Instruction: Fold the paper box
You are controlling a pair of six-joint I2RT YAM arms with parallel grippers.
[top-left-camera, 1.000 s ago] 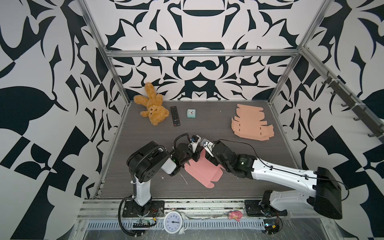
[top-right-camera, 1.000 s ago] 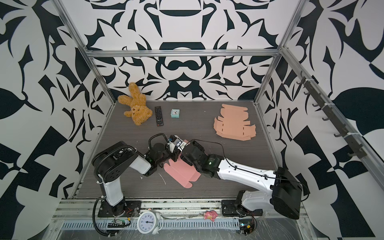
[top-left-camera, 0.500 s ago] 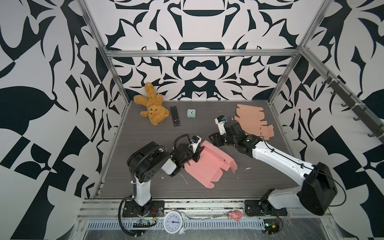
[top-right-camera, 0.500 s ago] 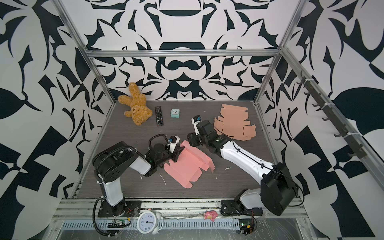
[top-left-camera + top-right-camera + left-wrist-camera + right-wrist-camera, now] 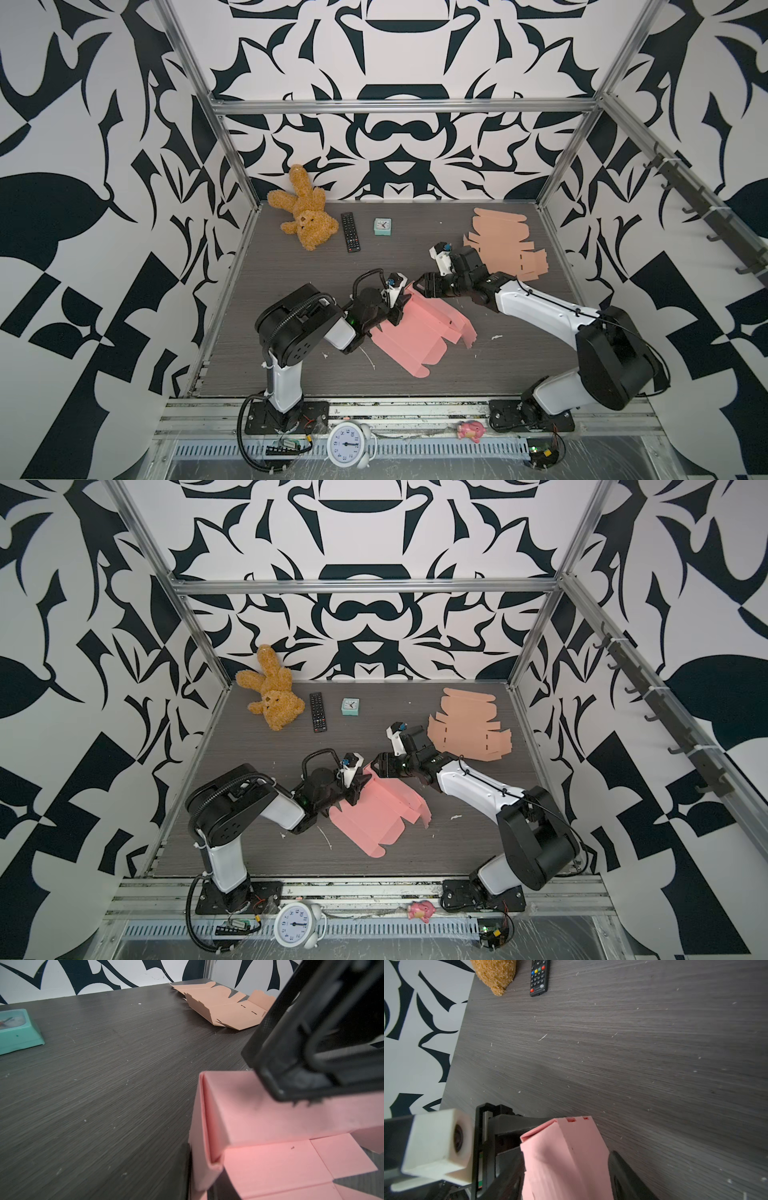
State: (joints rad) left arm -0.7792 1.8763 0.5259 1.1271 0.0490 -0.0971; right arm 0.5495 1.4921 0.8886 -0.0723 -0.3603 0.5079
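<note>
On the dark wood-grain surface lay the pink paper box, centre, the left gripper pinching its left edge. The right gripper had returned astride the far fold, grip unclear, so folding could resume.

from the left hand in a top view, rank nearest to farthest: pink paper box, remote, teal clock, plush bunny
1. pink paper box, mid-table, gripped by the left hand.
2. teal clock and remote, side by side towards the back wall; too close to call.
3. plush bunny, back left corner.
</note>
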